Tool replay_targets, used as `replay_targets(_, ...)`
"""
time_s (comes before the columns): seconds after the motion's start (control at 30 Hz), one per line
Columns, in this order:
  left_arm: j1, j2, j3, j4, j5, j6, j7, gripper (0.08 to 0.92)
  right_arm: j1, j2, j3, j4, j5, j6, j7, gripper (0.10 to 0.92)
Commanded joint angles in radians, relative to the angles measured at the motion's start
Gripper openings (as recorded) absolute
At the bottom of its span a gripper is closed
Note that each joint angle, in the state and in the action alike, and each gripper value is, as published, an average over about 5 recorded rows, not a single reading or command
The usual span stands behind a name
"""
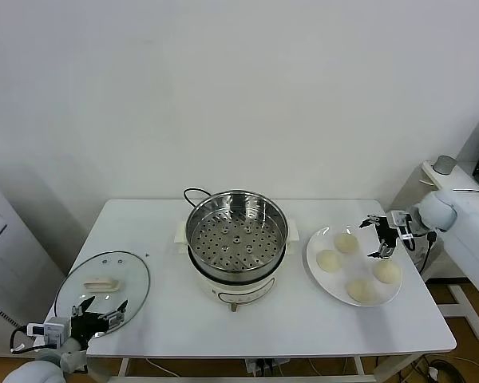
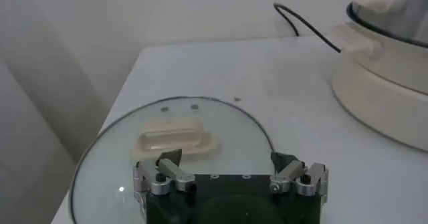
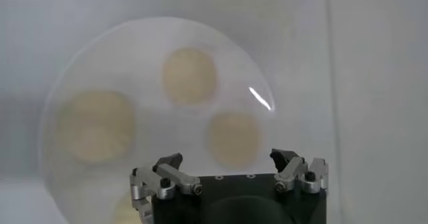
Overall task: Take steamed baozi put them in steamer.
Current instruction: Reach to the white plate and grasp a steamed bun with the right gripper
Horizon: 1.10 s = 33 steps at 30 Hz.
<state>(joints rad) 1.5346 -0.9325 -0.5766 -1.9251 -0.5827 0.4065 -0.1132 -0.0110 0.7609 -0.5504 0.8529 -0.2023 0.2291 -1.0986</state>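
Note:
Several pale round baozi [image 1: 346, 242] lie on a flat white plate [image 1: 356, 264] to the right of the steamer [image 1: 236, 243]. The steamer is a shiny steel pot with an empty perforated tray, standing on a cream base at the table's middle. My right gripper [image 1: 381, 237] hovers open over the plate's far right side, holding nothing. The right wrist view has it [image 3: 226, 158] above the plate [image 3: 164, 122], with one baozi [image 3: 233, 138] just ahead of the jaws and others [image 3: 190, 75] beyond. My left gripper [image 1: 100, 313] is open and empty at the near left.
A round glass lid [image 1: 102, 283] with a cream handle [image 2: 175, 140] lies flat at the table's near left corner, under my left gripper [image 2: 227, 158]. A black cord [image 1: 193, 192] trails behind the steamer [image 2: 384, 78]. A white cabinet stands past the table's left edge.

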Motion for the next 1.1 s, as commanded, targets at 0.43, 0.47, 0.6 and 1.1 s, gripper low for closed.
replay_targets(0.43,0.010,0.013,-0.006,-0.005,-0.015,-0.011,0.004,0.823,0.093,0.218,-0.079,-0.288,-0.147,0.034,0.013,0.823)
replay_targets(0.47,0.010,0.013,-0.006,-0.008,-0.016,-0.011,0.004,0.823,0.090,0.220,-0.075,-0.292,-0.151,0.029,0.024,0.823)
replay_targets(0.6,0.010,0.015,-0.004,-0.017,-0.017,-0.008,0.004,0.823,0.074,0.222,-0.054,-0.301,-0.155,0.011,0.064,0.823)
replay_targets(1.1,0.002,0.031,0.014,-0.021,-0.020,-0.005,0.005,0.823,0.022,0.236,0.003,-0.331,-0.137,-0.040,0.133,0.799)
